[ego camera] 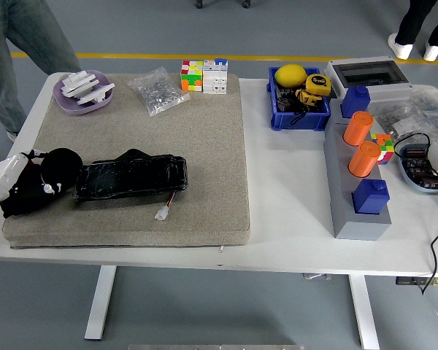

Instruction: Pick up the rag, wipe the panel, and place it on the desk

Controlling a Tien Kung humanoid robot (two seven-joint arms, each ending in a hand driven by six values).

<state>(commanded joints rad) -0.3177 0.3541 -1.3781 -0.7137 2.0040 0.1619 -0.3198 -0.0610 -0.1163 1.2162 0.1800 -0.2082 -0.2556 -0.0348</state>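
The white desk (292,219) carries a large grey-brown mat (204,160) over its left half. On the mat's near-left part lies the black panel (131,177), long and flat, with a thin wire ending in a small white plug (163,213) just off its near edge. At the panel's left end, touching it, sits the black rag (55,166), bunched up. The left robot hand (31,191), also black, comes in from the left edge and lies against the rag; black on black, I cannot tell whether its fingers grip the rag or only rest on it.

On the right, a long grey block (347,189) holds two blue pieces (370,195) and two orange cylinders (363,159). Behind it stand a grey box (369,76) and a blue bin (298,109) with a yellow ball (290,74) and a tape measure (315,86). At the mat's far edge are a purple bowl (82,92), a clear bag (157,91) and two cubes (192,76).

A person's legs (29,44) show at the top left, beyond the desk.
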